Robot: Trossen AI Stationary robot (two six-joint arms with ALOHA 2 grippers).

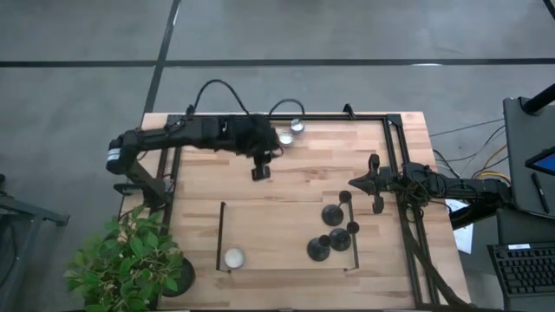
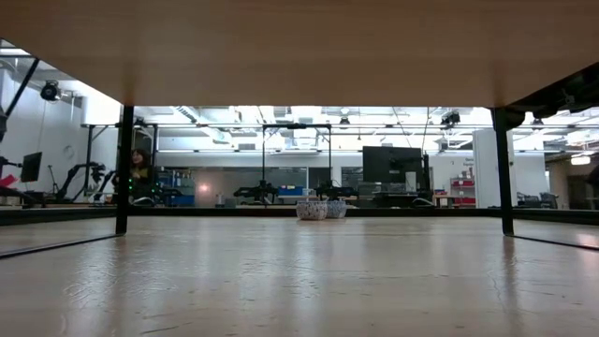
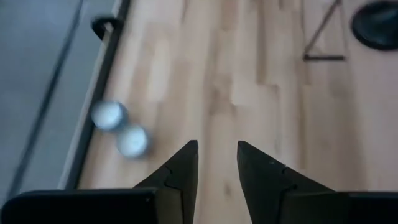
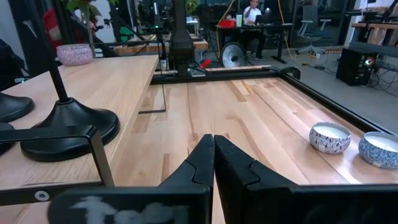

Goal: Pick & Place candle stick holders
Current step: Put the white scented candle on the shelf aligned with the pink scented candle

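Three black candle stick holders [image 1: 333, 214] [image 1: 339, 240] [image 1: 318, 250] stand on their round bases on the right part of a raised wooden shelf [image 1: 277, 234]. One base [image 4: 68, 124] looms close in the right wrist view, and another [image 3: 376, 23] shows far off in the left wrist view. My left gripper [image 1: 260, 169] [image 3: 217, 163] hangs open above bare wood in the far-left half of the table, with nothing between its fingers. Pointing toward the table's left, my right gripper [image 1: 354, 182] [image 4: 213, 155] rests shut at the right side, near the holders.
Two white tealights [image 1: 286, 137] [image 1: 297, 126] sit by the far frame rail, beside my left gripper [image 3: 132, 141]. A third tealight [image 1: 233, 257] lies on the shelf's left part. A black frame [image 1: 395, 147] edges the table. A potted plant [image 1: 130, 260] stands at the near left corner.
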